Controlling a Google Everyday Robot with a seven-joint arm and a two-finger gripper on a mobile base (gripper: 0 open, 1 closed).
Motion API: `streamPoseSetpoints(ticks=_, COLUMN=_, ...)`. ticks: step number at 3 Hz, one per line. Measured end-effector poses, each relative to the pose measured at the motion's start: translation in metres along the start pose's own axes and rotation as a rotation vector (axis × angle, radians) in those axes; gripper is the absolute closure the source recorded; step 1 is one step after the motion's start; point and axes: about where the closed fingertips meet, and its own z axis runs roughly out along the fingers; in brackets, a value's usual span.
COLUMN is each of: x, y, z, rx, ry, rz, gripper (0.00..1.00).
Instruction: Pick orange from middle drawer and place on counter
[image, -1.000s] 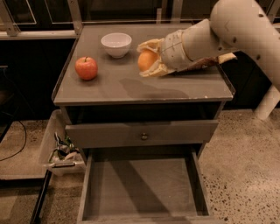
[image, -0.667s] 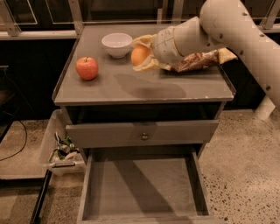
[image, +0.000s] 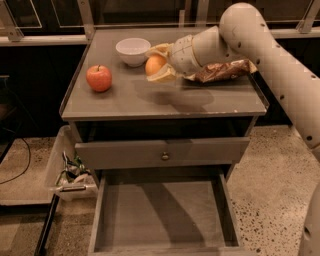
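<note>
Orange (image: 155, 65) clasped inside gripper (image: 154, 64), held just above counter (image: 150, 100), beside white bowl (image: 132, 51), middle drawer (image: 165, 210) open below.

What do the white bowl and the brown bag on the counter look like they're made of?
Bowl: probably glazed ceramic or hard plastic; smooth, even white. Bag: likely plastic or foil film; crinkled, shiny highlights. The gripper, holding the orange, hangs above the counter between them.

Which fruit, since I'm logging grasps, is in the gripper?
The orange, clamped in the gripper over the counter, beside the bowl. The red apple sits apart, farther left.
</note>
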Motion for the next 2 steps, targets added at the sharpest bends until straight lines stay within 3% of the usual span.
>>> streamPoseSetpoints(ticks=2, x=0.014, y=0.000, z=0.039, rx=-0.052, ry=-0.094, rz=0.114, gripper=1.00)
